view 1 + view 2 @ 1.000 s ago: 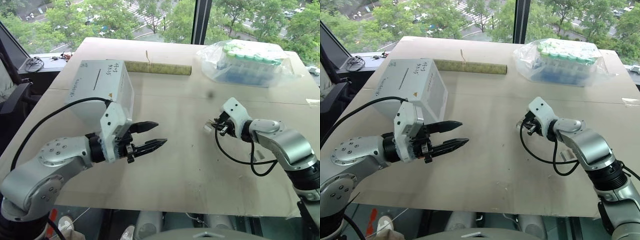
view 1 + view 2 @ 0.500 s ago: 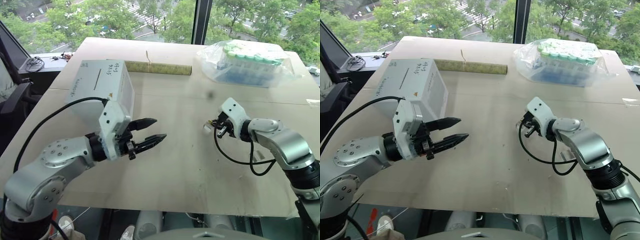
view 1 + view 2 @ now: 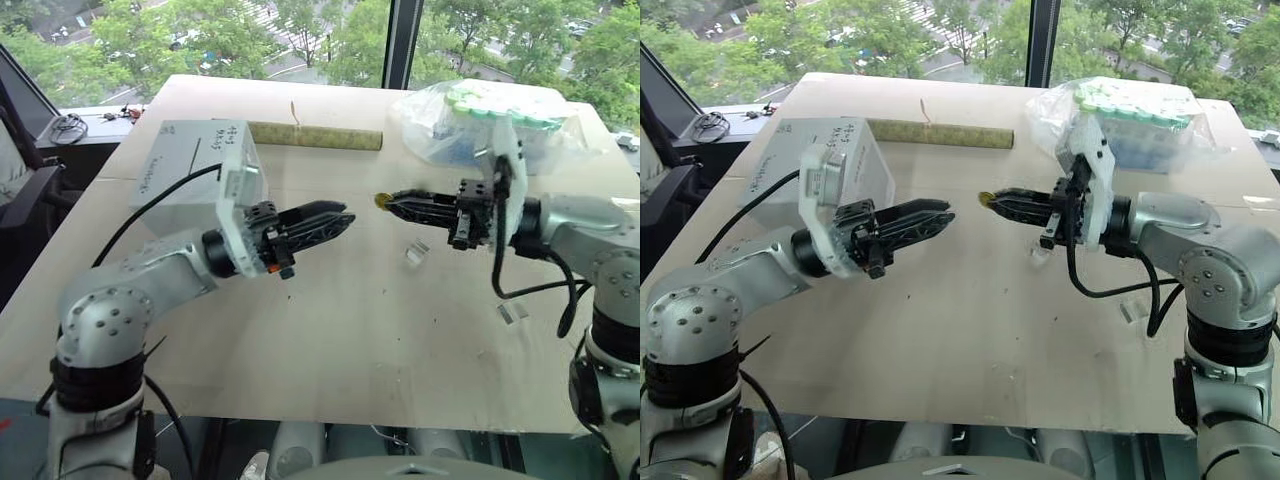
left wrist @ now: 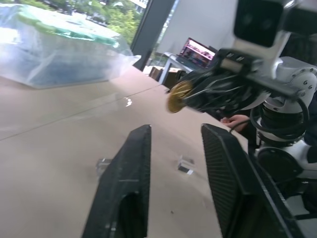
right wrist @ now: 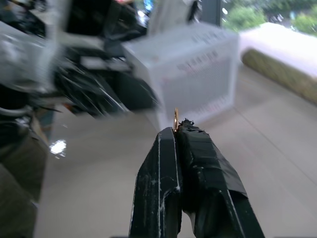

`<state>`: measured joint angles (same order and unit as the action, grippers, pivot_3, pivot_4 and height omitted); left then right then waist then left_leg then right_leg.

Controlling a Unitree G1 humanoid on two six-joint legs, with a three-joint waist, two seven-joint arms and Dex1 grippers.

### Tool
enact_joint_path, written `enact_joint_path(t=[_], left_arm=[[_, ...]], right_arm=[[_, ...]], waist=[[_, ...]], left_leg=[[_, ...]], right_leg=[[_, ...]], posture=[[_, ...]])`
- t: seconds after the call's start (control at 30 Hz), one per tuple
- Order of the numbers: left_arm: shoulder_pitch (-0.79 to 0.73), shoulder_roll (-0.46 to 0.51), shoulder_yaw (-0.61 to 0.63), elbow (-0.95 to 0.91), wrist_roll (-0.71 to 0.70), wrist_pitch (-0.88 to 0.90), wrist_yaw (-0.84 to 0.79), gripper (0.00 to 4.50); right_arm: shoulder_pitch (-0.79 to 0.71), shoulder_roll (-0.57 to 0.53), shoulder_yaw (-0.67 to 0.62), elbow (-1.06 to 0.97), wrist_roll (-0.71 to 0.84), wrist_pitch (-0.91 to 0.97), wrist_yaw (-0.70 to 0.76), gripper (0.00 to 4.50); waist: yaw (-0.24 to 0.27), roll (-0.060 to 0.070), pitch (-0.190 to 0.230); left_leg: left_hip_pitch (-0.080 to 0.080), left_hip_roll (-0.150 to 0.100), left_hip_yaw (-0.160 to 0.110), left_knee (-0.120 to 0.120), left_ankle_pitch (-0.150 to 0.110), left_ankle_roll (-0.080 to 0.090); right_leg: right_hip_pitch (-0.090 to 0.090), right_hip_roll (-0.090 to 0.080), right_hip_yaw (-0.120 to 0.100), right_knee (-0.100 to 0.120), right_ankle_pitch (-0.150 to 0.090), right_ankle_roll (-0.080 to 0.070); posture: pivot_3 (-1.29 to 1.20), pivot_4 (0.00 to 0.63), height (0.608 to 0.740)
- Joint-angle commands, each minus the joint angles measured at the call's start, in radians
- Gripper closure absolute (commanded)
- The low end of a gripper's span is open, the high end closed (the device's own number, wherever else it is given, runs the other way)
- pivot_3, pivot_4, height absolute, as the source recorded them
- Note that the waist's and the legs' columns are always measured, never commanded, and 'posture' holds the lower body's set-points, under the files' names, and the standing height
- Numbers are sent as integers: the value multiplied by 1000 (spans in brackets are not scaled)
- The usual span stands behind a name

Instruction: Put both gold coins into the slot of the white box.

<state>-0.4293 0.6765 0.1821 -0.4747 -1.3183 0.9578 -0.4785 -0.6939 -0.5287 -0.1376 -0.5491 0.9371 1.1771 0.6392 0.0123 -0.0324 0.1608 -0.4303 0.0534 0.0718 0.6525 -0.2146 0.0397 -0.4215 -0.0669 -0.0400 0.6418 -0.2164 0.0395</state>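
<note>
Gold coin [image 3: 383,201], pinched at the tip of the right gripper [image 3: 392,204], whose jaws are clenched on it so that the disc stands edge-up between the two black fingers and is lifted off the surface [image 3: 330,330]. Facing it, the left gripper [image 3: 343,219] points toward the coin with its jaws parted and nothing between them; its fingertips lie near the coin but apart from it. In the left wrist view the coin [image 4: 179,95] appears beyond the two dark fingers [image 4: 130,173], above the gap between them. The white box [image 3: 190,165] sits on the surface behind the left gripper, well to the left of the coin, its thin dark slot [image 3: 194,158] on the top face. Two small clear plastic pieces [image 3: 416,254] lie on the surface below and to the right of the coin. A clear bag of green-capped tubes [image 3: 470,115] rests behind the coin, and a long greenish roll [image 3: 315,136] lies beyond it, between box and bag.
</note>
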Motion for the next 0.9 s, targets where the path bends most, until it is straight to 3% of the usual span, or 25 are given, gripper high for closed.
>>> enact_joint_path(t=[0.03, 0.27, 0.37, 0.4, 0.43, 0.9], left_arm=[[-61, -12, -23, 26, -18, 5, -34, 2761], [-117, -20, -63, 53, 12, 9, -107, 2761], [-122, -14, -70, 52, 22, 13, -135, 3662], [-127, -15, -71, 53, 23, 14, -139, 4306], [-130, -16, -72, 54, 24, 15, -143, 4474], [-156, -18, -68, 69, 20, 36, -205, 4474]], right_arm=[[-30, 0, -29, -45, 101, 17, -42, 4500], [-22, -32, -12, -70, 173, -7, -73, 4500], [-12, -44, -10, -78, 187, -17, -81, 4500], [-8, -49, -9, -81, 192, -21, -83, 4500], [-6, -52, -8, -84, 196, -24, -85, 4500], [27, -113, 14, -92, 280, -46, -75, 4500]], waist=[[2, 0, 0], [-1, 0, 0], [0, 0, 0], [0, 0, 0], [0, 0, 0], [0, 0, 0]], left_leg=[[0, 0, 0, 0, 0, 0], [0, 0, 0, 0, 0, 0], [0, 0, 0, 0, 0, 0], [0, 0, 0, 0, 0, 0], [0, 0, 0, 0, 0, 0], [0, 0, 0, 0, 0, 0]], right_leg=[[0, 0, 0, 0, 0, 0], [0, 0, 0, 0, 0, 0], [0, 0, 0, 0, 0, 0], [0, 0, 0, 0, 0, 0], [0, 0, 0, 0, 0, 0], [0, 0, 0, 0, 0, 0]], posture=[[0, 150, 740], [0, 150, 740], [0, 150, 740], [0, 150, 740], [0, 150, 740], [0, 150, 740]])
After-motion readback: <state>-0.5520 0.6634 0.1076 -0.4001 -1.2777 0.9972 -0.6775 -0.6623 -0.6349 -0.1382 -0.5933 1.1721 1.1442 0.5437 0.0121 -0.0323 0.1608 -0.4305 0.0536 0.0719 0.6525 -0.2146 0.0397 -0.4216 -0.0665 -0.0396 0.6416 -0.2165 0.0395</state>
